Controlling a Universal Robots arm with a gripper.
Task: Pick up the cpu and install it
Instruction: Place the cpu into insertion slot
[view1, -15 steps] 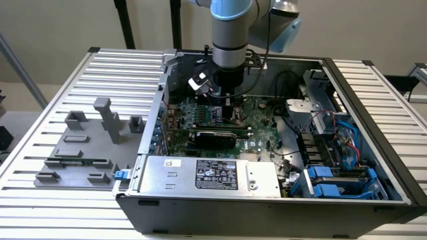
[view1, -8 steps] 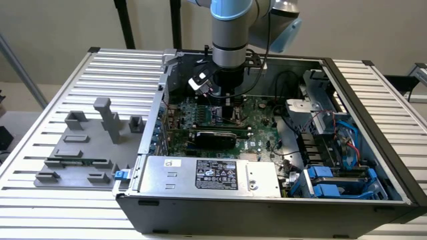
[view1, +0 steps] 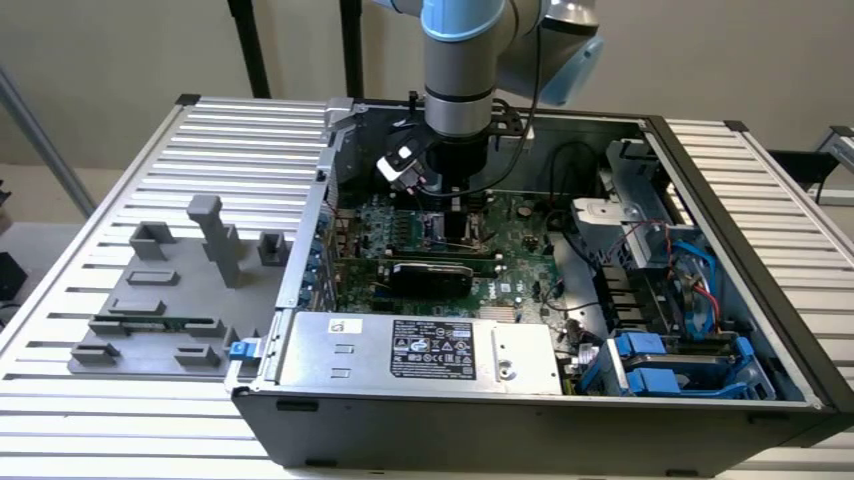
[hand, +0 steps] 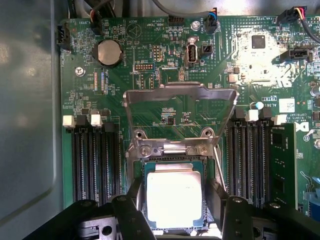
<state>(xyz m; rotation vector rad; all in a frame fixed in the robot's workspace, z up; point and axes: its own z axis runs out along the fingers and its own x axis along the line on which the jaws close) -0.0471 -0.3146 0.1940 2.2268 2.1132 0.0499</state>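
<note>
The robot's black two-fingered hand (hand: 175, 186) stands open over the socket. Its fingers (hand: 134, 197) are spread a little wider than the cpu (hand: 174, 199), a small flat square chip with a silvery-white metal top, and they flank it without clamping it. The chip lies inside the square socket frame (hand: 172, 161) near the middle of the green motherboard (hand: 150, 60), between two banks of black memory slots (hand: 95, 160). Its near edge is hidden behind the hand, so it can only be said that it seems to sit flat.

The step in hand looks like the letting-go of the placed chip. To do it well, both fingers should come away from the chip's sides evenly. Any move should run straight up from the board, because a sideways drag could tilt the chip on the socket's contacts.

Just beyond the socket the bare steel retention plate (hand: 180, 95) stands hinged up, close enough to foul a careless hand. The dark grey computer case (view1: 534, 430) rests on the slatted aluminium bench (view1: 240, 120).
</note>
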